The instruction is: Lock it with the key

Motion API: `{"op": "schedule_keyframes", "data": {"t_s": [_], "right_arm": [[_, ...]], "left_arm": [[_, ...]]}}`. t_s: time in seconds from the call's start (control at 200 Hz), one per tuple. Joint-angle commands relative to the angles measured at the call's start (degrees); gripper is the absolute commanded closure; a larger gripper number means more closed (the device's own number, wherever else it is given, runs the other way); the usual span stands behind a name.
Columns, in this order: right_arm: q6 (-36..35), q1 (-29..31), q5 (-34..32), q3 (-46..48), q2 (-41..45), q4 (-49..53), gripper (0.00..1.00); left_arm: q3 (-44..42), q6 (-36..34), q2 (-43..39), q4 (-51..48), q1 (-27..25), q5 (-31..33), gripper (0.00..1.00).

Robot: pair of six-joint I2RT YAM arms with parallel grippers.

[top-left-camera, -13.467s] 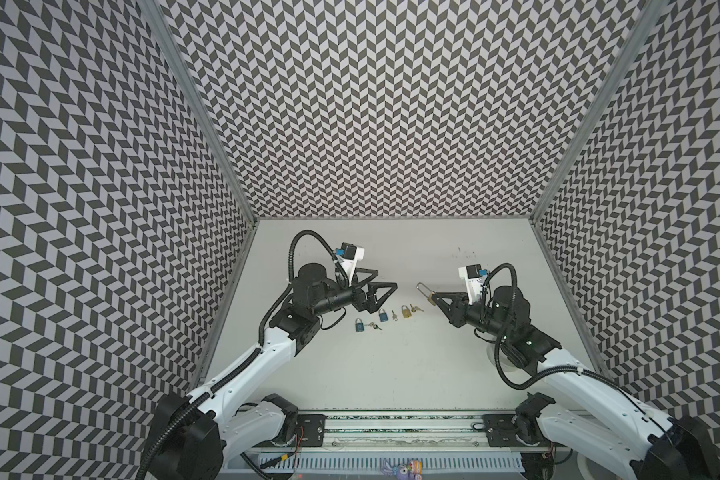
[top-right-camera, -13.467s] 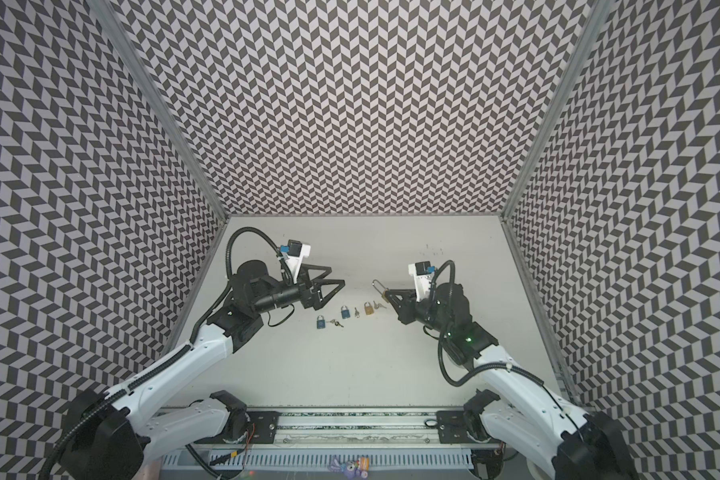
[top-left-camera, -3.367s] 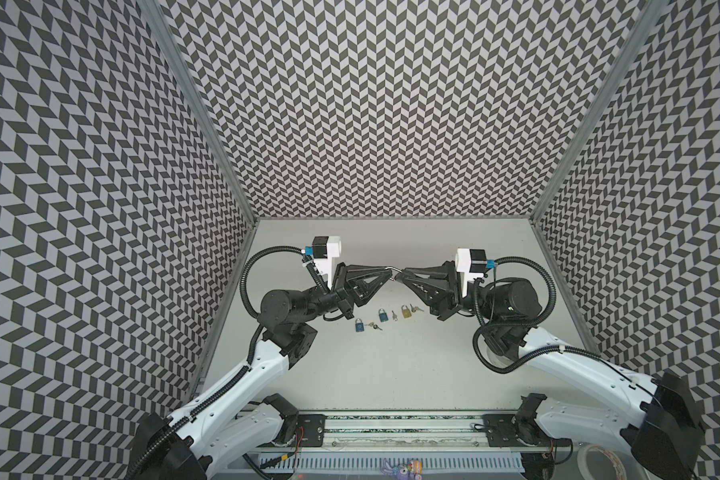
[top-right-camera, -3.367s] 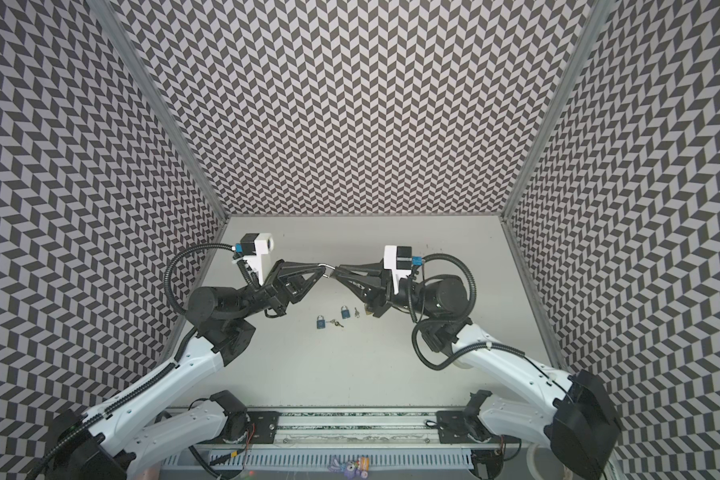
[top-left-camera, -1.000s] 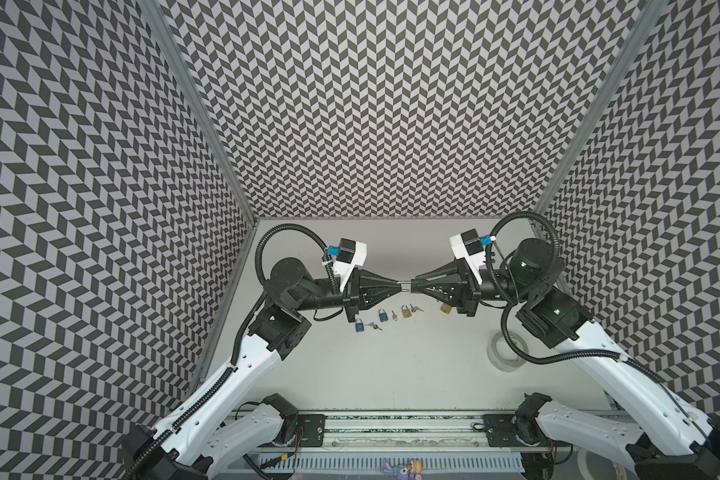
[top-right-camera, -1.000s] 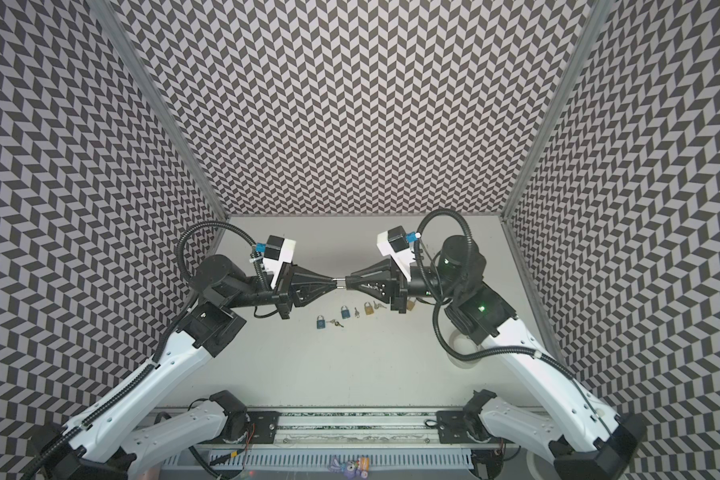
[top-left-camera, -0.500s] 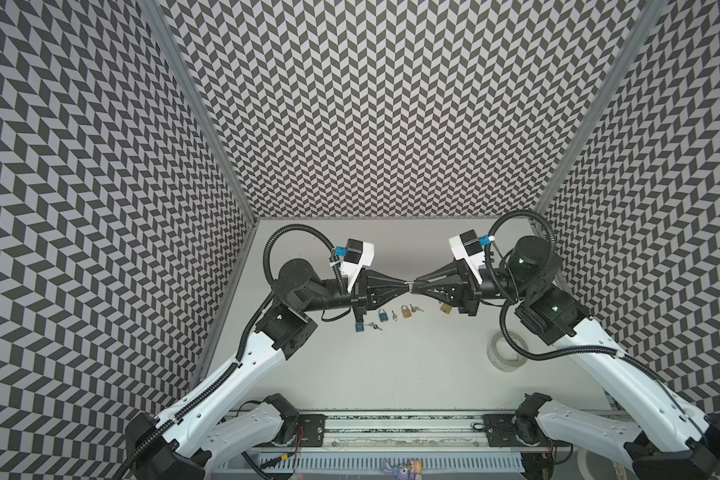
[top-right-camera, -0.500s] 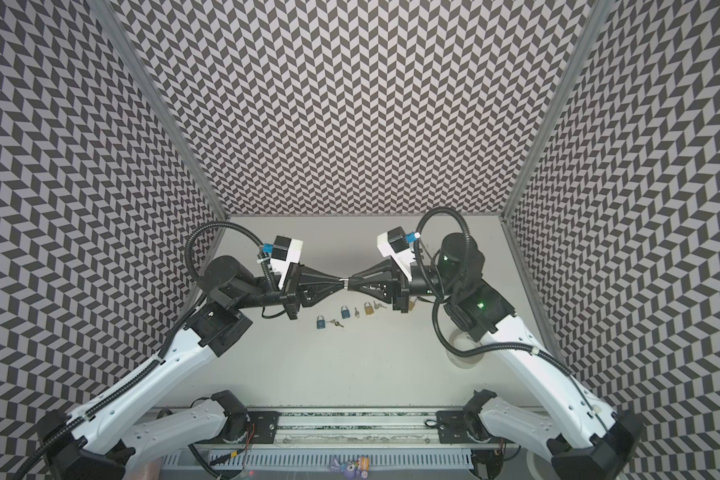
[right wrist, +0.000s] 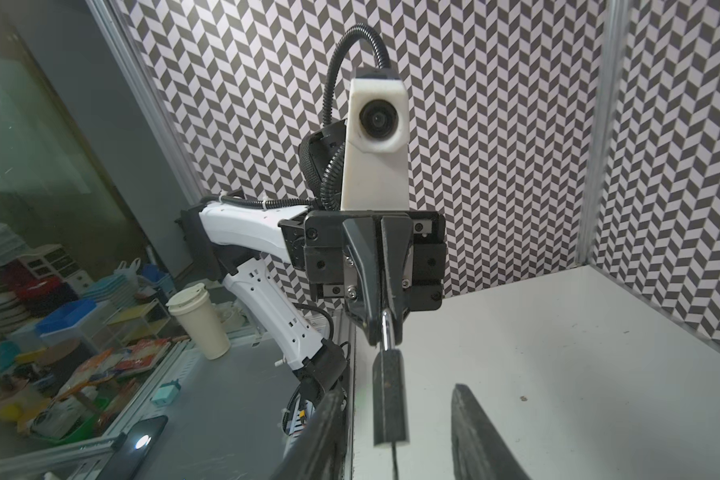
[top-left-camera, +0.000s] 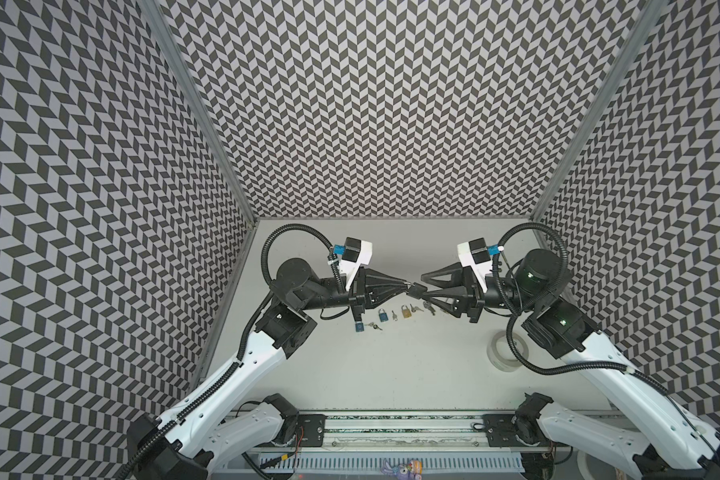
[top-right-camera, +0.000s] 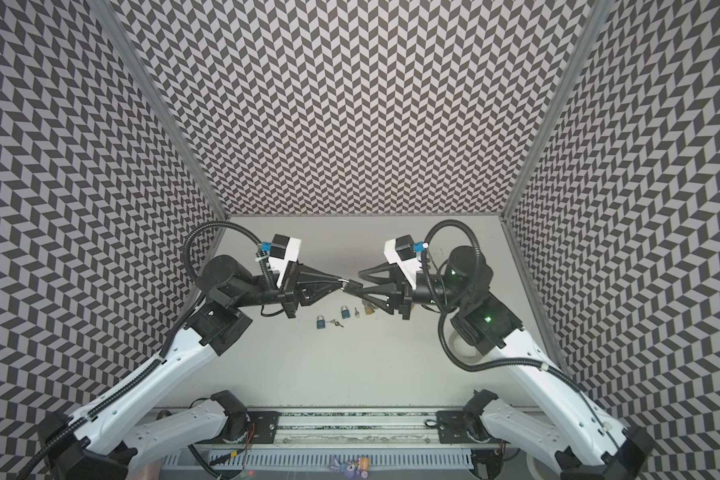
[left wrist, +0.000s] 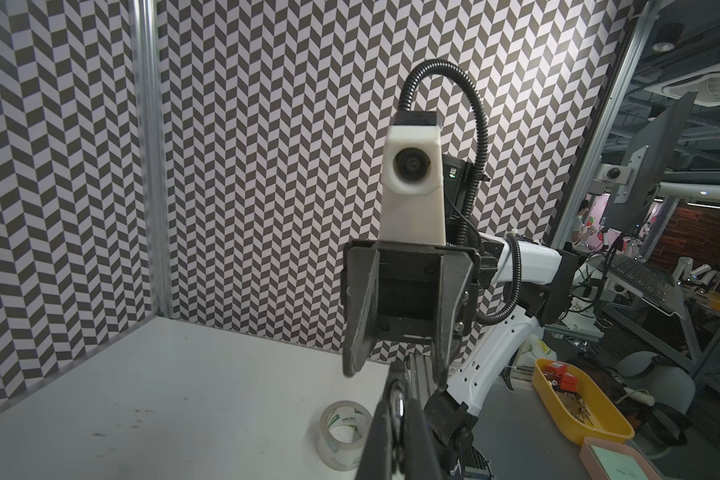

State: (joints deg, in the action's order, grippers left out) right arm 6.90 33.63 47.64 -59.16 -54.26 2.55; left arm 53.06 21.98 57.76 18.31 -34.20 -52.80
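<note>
Though tight a second ago, right hand (top-left-camera: 424,285) now apart around padlock (right wrist: 387,399).

The right tool (top-left-camera: 421,285) has opened around the padlock (right wrist: 388,398).

Matt black padlock (right wrist: 388,399); shiny metal shackle (right wrist: 385,332).

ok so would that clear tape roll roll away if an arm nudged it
Probably not: the tape roll lies flat, hole up, on the table, so it should slide rather than roll. It looks hollow and thin-walled, so likely light and easily shoved.
</note>
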Motion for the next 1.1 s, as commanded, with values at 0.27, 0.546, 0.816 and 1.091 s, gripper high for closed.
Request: {"op": "schedule_keyframes", "data": {"t_s": [0.27,0.546,0.816,1.091], "right_arm": [[9.4,-3.7,9.7,3.5,-0.6,-11.7,0.61],[9.7,-3.7,11.3,5.1,-0.5,-12.2,0.63],[10.3,-3.7,11.7,4.4,-2.0,-12.8,0.68],[11.6,-3.6,13.0,3.9,-3.1,-14.6,0.79]], "left_arm": [[0.0,2.3,-1.7,2.6,1.3,-2.6,1.0],[-0.1,2.9,-1.4,3.2,1.6,-2.3,1.0],[-0.9,4.0,-1.5,4.8,1.6,-2.3,1.0],[-0.9,4.1,-1.2,5.0,1.6,-2.7,1.0]]}}
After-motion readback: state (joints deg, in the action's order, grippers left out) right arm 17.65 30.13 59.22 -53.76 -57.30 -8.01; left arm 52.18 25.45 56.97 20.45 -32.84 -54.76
